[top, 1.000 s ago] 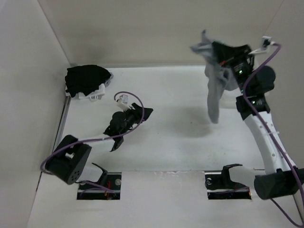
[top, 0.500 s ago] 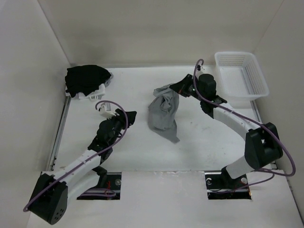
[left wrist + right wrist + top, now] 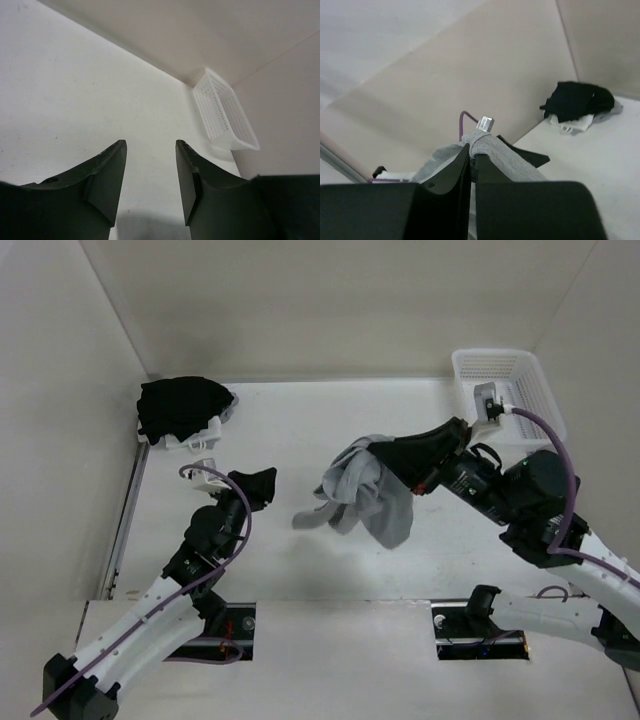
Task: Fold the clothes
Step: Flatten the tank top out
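Grey T-shirt in right gripper over table

Robot test cell, lab-style: white table boxed by bare beige panels; cabled left arm and right arm bolted at bottom of frame; white basket upper right, black cloth bundle upper left.

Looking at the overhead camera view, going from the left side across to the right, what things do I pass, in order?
black bundle of cloth → left gripper → grey T-shirt → white basket
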Robot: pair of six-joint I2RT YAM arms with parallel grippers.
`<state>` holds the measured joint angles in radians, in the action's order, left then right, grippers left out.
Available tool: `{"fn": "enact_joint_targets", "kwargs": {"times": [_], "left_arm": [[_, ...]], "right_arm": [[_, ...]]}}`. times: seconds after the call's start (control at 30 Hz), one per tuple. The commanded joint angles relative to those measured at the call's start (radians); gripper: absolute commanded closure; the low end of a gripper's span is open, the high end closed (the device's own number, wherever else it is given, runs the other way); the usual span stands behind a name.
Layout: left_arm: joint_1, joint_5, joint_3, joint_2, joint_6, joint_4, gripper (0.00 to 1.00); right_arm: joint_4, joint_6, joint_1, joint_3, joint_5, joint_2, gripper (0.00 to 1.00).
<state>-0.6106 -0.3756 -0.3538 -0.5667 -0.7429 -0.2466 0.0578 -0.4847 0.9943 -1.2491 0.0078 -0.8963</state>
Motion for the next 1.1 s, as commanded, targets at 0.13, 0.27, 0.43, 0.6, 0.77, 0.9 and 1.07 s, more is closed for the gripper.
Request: {"fn": "enact_joint_targets", "kwargs": {"times": [0.13, 0.27, 0.43, 0.6, 0.77, 0.9, 1.07], "left_arm": [[-0.087, -0.172, -0.045, 0.041, 0.073, 0.035, 0.58], [-0.077, -0.189, -0.002, 0.012, 0.05, 0.041, 0.58], [-0.087, -0.192, 0.022, -0.071, 0.017, 0.014, 0.58], [-0.091, -0.187, 0.03, -0.146, 0.002, -0.032, 0.58], [-0.079, -0.151, 0.029, -0.301, 0.004, -0.134, 0.57], [-0.048, -0.105, 0.019, -0.357, 0.007, -0.161, 0.57], [0.007, -0.059, 0.05, -0.303, -0.022, -0.152, 0.57]], "right_arm": [[0.021, 0.037, -0.2, -0.09, -0.145, -0.214, 0.94], [-0.182, 0.038, -0.382, -0.074, -0.446, -0.58, 0.93], [-0.222, -0.058, -0.542, -0.294, -0.527, -0.992, 0.81], [-0.147, -0.066, -0.558, -0.247, -0.294, -0.881, 0.49], [-0.139, -0.143, -0.275, 0.335, -0.045, -0.474, 0.96], [-0.13, -0.306, -0.038, 0.534, 0.099, -0.398, 0.85], [-0.167, -0.491, 0.177, 0.557, 0.268, -0.486, 0.56]]}}
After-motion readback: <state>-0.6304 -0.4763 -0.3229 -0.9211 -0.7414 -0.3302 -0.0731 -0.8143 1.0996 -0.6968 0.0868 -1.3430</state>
